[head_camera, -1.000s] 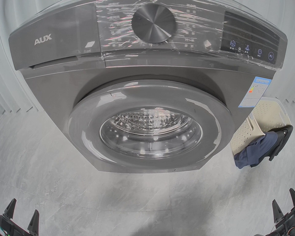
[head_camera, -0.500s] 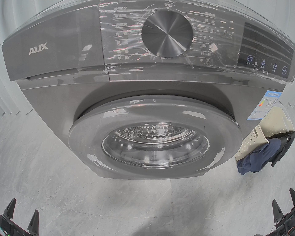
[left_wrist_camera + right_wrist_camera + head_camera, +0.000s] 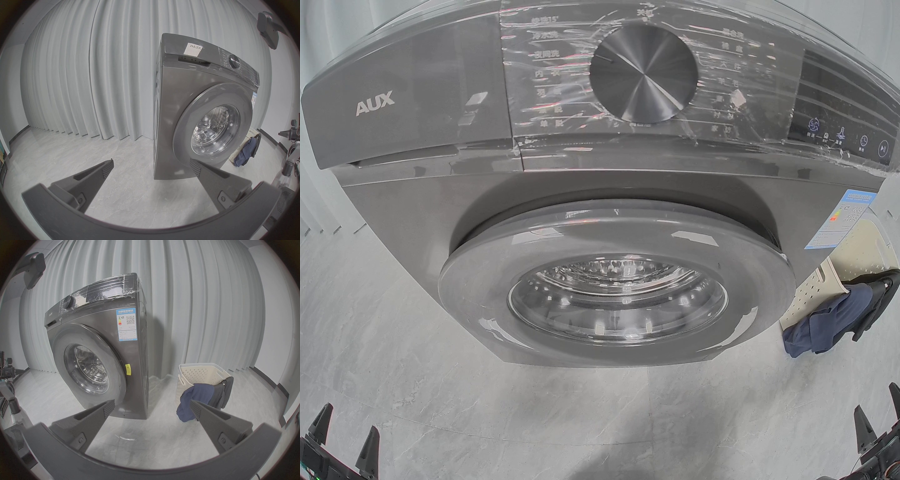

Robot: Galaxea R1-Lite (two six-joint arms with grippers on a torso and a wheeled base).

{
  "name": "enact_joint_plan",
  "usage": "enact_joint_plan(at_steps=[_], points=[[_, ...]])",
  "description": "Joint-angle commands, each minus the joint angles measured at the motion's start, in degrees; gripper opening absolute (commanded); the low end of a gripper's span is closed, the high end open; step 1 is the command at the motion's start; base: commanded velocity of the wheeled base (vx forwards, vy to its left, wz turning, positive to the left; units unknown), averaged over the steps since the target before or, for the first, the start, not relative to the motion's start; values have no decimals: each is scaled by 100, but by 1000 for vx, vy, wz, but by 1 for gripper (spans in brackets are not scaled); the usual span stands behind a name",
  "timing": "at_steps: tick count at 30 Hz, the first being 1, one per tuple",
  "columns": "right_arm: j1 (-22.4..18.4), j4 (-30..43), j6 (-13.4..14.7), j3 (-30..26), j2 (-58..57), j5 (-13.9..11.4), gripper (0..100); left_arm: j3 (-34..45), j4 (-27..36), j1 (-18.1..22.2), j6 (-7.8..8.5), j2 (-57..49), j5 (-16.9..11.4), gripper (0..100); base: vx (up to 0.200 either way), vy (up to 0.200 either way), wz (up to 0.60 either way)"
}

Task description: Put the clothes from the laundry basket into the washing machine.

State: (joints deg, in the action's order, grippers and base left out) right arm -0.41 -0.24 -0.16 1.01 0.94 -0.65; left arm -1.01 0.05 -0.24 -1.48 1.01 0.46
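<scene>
The whole head view has shifted over the last second. The washing machine (image 3: 600,187) fills more of it and its control dial (image 3: 642,74) sits lower and further right, so it is my camera that has come nearer, not the machine that has moved. The last half-second adds only a little, which I take to mean my approach is tapering off.

My claws have not stirred. The left claw (image 3: 150,162) and the right claw (image 3: 150,402) hang low over the pale floor (image 3: 487,387), each with its fingers spread wide and nothing between them.

The clothes lie as they did. The laundry basket (image 3: 203,371) stands on the floor just beside the machine, on my right. A navy garment (image 3: 193,396) is draped over its front rim and hangs down the outside, and a black garment (image 3: 223,393) is slung over the rim next to it, touching it.

For the task, this means I am placed but have not begun. The round door (image 3: 487,275) is shut flat against the machine's front, and through its glass the drum (image 3: 619,294) looks bare. Nothing can go in until that door is open. I face the door squarely, so I judge opening it to be the step in hand — the basket, off by my right claw, comes after.
</scene>
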Motion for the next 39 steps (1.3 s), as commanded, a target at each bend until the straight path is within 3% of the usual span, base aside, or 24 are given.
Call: enact_joint_plan(at_steps=[1, 6, 12, 22, 29, 31, 33, 35, 39], points=[[-20, -2, -19, -101, -94, -6, 100, 92, -5, -2, -2, -66, -2, 100, 0, 0, 0], [-11, -2, -11, -101, -94, -41, 100, 92, -5, -2, -2, -66, 6, 100, 0, 0, 0], [-11, 7, -11, -101, -94, -41, 100, 92, -5, -2, -11, -66, -2, 100, 0, -200, 0], [-2, 16, -37, -101, -94, -102, 100, 92, -5, -2, -11, -66, -2, 100, 0, 0, 0], [270, 42, -116, -84, 266, -217, 100, 92, -5, -2, -11, -66, -2, 100, 0, 0, 0], [156, -125, -63, 198, 302, -208, 100, 92, -5, -2, -2, -66, -2, 100, 0, 0, 0], [-64, -187, -46, 927, 328, -190, 100, 92, -5, -2, -11, -66, -2, 100, 0, 0, 0], [-178, -169, -46, 1164, 486, -261, 100, 92, -5, -2, -2, -66, -2, 100, 0, 0, 0], [-178, -362, -116, 927, 1638, -498, 100, 92, 4, -2, -2, -66, -2, 100, 0, 0, 0]])
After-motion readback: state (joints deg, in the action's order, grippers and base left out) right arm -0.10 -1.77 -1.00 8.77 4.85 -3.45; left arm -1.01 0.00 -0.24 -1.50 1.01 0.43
